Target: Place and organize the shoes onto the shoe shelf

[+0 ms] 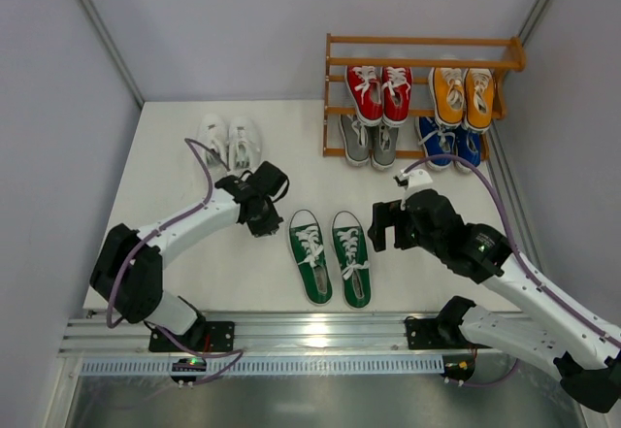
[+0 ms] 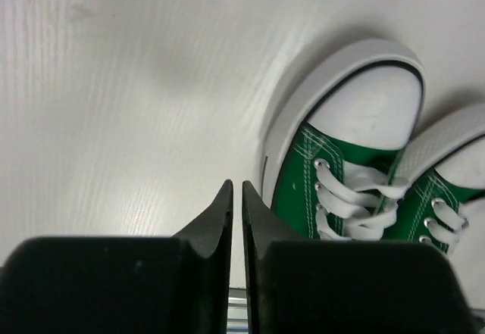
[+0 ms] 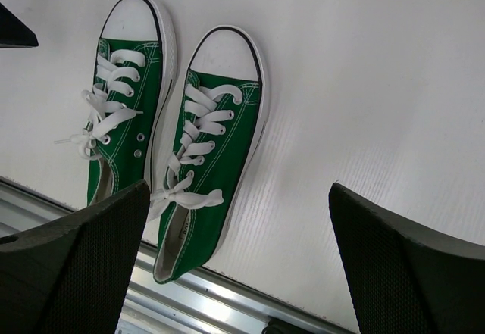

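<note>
The green pair (image 1: 330, 255) lies side by side on the white table near the front edge, toes pointing away. My left gripper (image 1: 264, 216) is shut and empty, just left of the left green shoe's toe (image 2: 356, 145). My right gripper (image 1: 386, 226) is open and empty, hovering right of the right green shoe (image 3: 212, 152). The wooden shoe shelf (image 1: 422, 59) stands at the back right. It holds the red pair (image 1: 379, 93) and orange pair (image 1: 463, 96) on the middle tier, and the grey pair (image 1: 369, 140) and blue pair (image 1: 449, 144) on the bottom. The white pair (image 1: 229, 143) sits on the table at the back left.
The shelf's top tier (image 1: 417, 42) carries nothing. A metal rail (image 1: 320, 336) runs along the table's near edge, right behind the green shoes' heels. Grey walls close in the table on the left, back and right.
</note>
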You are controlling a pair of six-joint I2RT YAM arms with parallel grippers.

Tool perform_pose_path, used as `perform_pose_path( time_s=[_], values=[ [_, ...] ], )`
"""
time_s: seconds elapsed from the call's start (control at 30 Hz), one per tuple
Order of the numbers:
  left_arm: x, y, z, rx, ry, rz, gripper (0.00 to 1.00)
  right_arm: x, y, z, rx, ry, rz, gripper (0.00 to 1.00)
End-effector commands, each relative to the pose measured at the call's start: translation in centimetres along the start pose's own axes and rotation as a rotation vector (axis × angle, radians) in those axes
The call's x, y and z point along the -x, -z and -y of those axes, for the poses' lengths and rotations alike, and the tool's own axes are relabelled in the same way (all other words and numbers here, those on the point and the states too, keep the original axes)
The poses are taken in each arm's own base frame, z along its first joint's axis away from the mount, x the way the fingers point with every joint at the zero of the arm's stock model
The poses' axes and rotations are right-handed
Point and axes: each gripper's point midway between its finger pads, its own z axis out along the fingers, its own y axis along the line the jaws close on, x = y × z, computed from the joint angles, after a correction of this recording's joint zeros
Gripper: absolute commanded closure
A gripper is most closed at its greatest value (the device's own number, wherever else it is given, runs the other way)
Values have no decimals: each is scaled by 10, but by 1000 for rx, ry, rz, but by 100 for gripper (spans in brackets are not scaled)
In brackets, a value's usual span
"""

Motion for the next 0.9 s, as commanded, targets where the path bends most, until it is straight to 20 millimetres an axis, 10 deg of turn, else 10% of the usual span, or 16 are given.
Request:
perform_pose_path(
  time_s=[0.0,0.37,0.67,0.87],
  values=[
    [13,-11,7,-35,6,56,100,13,5,-7,33,-29,50,0],
    [-26,-65,24,-49,-28,-102,100,13,8,-4,21,-38,54,0],
    [-84,-56,49,-143,-20,-212,100,6,0,-8,32,-47,27,0],
    [-88,-52,57,-168,3,-210,100,-2,-6,-12,48,-39,-15,0]
  ],
)
